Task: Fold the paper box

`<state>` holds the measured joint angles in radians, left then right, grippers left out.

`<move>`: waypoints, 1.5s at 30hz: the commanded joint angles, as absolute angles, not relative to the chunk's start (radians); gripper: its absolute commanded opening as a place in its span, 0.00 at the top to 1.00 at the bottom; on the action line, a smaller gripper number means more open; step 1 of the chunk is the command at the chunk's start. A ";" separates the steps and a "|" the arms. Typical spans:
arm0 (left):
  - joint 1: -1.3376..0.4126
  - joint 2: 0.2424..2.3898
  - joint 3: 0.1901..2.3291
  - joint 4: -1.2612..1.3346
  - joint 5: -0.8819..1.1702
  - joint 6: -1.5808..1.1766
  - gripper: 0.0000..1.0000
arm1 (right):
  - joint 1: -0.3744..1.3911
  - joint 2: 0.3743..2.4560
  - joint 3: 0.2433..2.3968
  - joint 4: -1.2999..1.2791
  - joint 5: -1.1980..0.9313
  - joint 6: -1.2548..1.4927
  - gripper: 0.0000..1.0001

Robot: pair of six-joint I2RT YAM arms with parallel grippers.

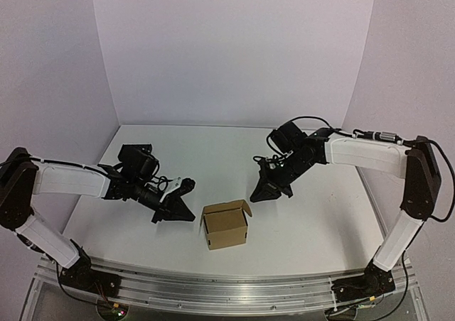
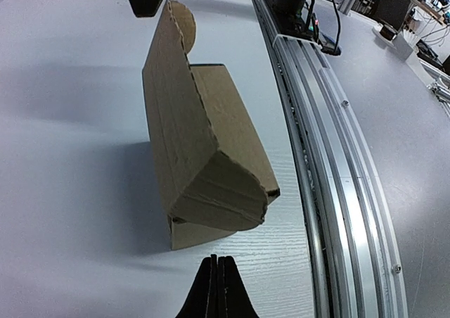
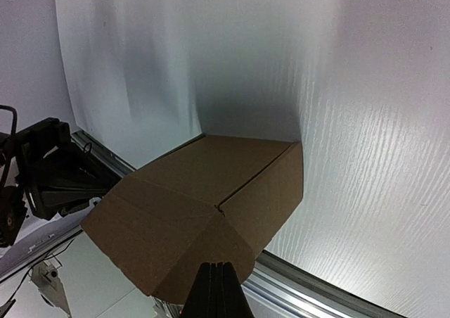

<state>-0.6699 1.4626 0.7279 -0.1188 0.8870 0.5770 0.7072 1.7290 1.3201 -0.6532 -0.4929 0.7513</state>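
The paper box [image 1: 225, 225] stands assembled, one flap [image 1: 246, 208] ajar, interior partly visible.

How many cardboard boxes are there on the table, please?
1. The paper box stands near the front edge of the table, between the left gripper and the right gripper, touching neither. No view shows a second one.

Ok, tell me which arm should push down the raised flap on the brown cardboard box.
Right, probably. The rounded flap stands at the right end of the brown cardboard box, close beside the shut right pincer; the shut left pincer sits at the opposite end.
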 commanded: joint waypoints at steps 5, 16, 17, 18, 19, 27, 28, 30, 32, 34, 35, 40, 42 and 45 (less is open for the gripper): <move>-0.710 1.467 0.807 -0.150 0.920 0.649 1.00 | 0.725 1.741 1.318 -0.668 -0.527 0.743 1.00; -0.773 1.473 0.802 -0.077 0.910 0.591 1.00 | 0.736 1.754 1.328 -0.668 -0.565 0.757 1.00; -0.775 1.476 0.804 -0.074 0.910 0.590 1.00 | 0.740 1.756 1.330 -0.670 -0.568 0.758 1.00; -0.777 1.479 0.807 -0.074 0.909 0.590 1.00 | 0.742 1.756 1.328 -0.671 -0.571 0.761 1.00; -0.777 1.481 0.810 -0.075 0.909 0.589 1.00 | 0.743 1.754 1.326 -0.672 -0.572 0.765 1.00; -0.783 1.501 0.809 -0.043 0.909 0.588 1.00 | 0.751 1.767 1.344 -0.673 -0.574 0.771 1.00; -0.784 1.505 0.811 -0.032 0.909 0.580 1.00 | 0.752 1.772 1.350 -0.673 -0.577 0.770 1.00; -0.784 1.508 0.816 -0.011 0.909 0.563 1.00 | 0.754 1.779 1.358 -0.673 -0.580 0.769 1.00; -0.784 1.507 0.819 -0.005 0.911 0.552 1.00 | 0.757 1.782 1.358 -0.673 -0.580 0.770 1.00; -0.784 1.503 0.819 -0.005 0.914 0.542 1.00 | 0.759 1.784 1.356 -0.672 -0.581 0.769 1.00; -0.784 1.501 0.818 -0.005 0.918 0.540 1.00 | 0.760 1.785 1.356 -0.672 -0.580 0.769 1.00; -0.784 1.491 0.823 -0.004 0.917 0.533 1.00 | 0.761 1.786 1.354 -0.673 -0.574 0.767 1.00; -0.784 1.491 0.826 -0.004 0.917 0.533 1.00 | 0.761 1.787 1.354 -0.673 -0.575 0.766 1.00; -0.784 1.493 0.833 -0.004 0.922 0.529 1.00 | 0.762 1.789 1.355 -0.671 -0.574 0.767 1.00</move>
<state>-0.7799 1.5051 0.7736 -0.0507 0.8978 0.5457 0.7477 1.7748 1.3205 -0.6661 -0.5526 0.7677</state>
